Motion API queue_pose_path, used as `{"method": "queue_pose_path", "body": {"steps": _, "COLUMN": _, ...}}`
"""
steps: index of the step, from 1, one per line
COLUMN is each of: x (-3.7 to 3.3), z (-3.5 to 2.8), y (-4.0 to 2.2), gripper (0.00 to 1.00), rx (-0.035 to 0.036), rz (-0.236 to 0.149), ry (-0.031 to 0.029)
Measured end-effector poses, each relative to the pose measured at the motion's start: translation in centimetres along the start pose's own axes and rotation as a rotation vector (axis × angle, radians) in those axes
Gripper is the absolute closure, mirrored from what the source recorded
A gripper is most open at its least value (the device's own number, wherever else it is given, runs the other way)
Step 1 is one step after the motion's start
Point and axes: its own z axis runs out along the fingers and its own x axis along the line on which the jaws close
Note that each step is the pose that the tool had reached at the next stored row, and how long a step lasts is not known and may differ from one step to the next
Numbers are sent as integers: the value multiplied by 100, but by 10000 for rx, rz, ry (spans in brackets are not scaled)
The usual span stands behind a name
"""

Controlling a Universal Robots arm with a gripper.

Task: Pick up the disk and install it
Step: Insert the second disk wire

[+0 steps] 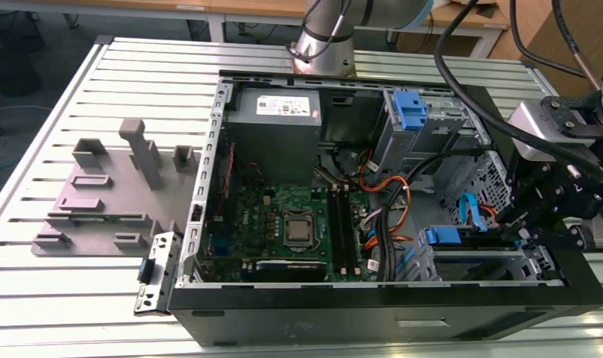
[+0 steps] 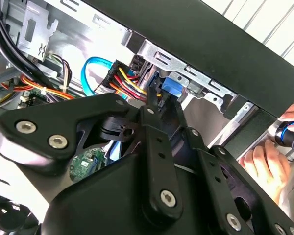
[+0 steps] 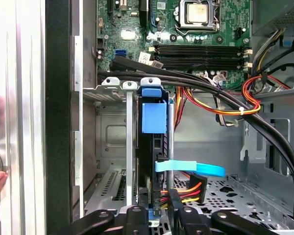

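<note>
Black jaws astride blue-tabbed disk (image 3: pixel 153 117)

No legible print, even on the power-supply sticker (image 1: pixel 287 106).

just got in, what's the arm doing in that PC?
The arm's gripper is down in the open computer case, right at the disk. The disk stands on edge in a drive bay, blue tab toward the motherboard. A person's hand is just outside the case wall.
</note>
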Motion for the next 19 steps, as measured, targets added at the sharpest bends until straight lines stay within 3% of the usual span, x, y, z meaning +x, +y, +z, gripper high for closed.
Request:
{"method": "queue_pose_path", "body": {"steps": 5, "x": 0, "z": 27, "y": 0, "gripper": 70, "rx": 2, "rz": -2, "ry": 56}}
{"method": "queue_pose_path", "body": {"steps": 11, "x": 0, "z": 27, "y": 1, "gripper": 70, "rx": 2, "rz": -1, "ry": 57}}
{"method": "queue_pose_path", "body": {"steps": 15, "x": 0, "z": 27, "y": 1, "gripper": 84, "rx": 2, "rz": -1, "ry": 58}}
{"method": "queue_pose_path", "body": {"steps": 19, "x": 0, "z": 27, "y": 1, "gripper": 84, "rx": 2, "rz": -1, "ry": 57}}
